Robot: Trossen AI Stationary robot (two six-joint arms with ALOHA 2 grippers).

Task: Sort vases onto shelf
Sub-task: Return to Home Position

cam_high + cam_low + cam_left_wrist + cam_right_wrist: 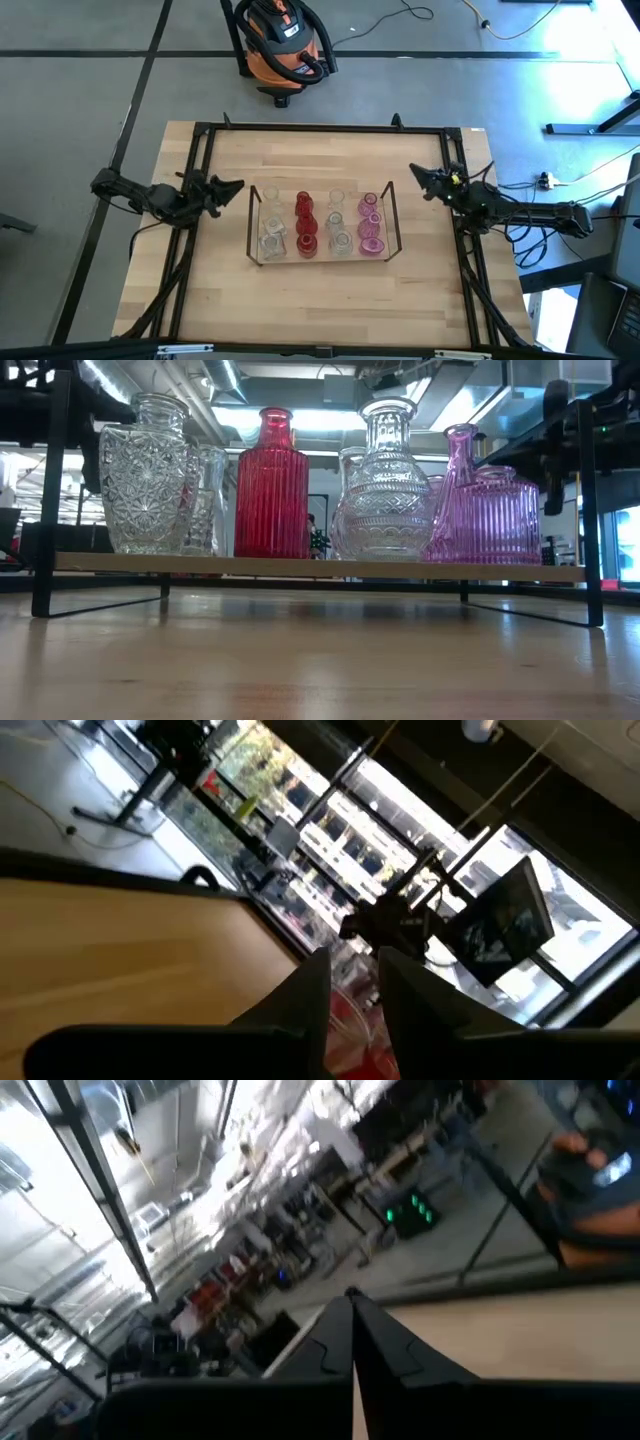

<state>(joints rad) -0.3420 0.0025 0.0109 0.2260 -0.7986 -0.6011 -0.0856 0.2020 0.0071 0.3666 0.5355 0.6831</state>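
All vases (318, 225) sit on the shelf (250, 222) mid-surface (320, 310), in 4 rows: clear, red vases (271, 490), clear, pink vases (485, 510). Glass, so stiff, breakable and slick where smooth. Prob. light, I'd guess. Best hold is across the neck just under the lip, w/ a gentle squeeze. My left jaws hang just left of the shelf, parted a crack, nothing in them. My right jaws, just right of it, are closed tight & empty.
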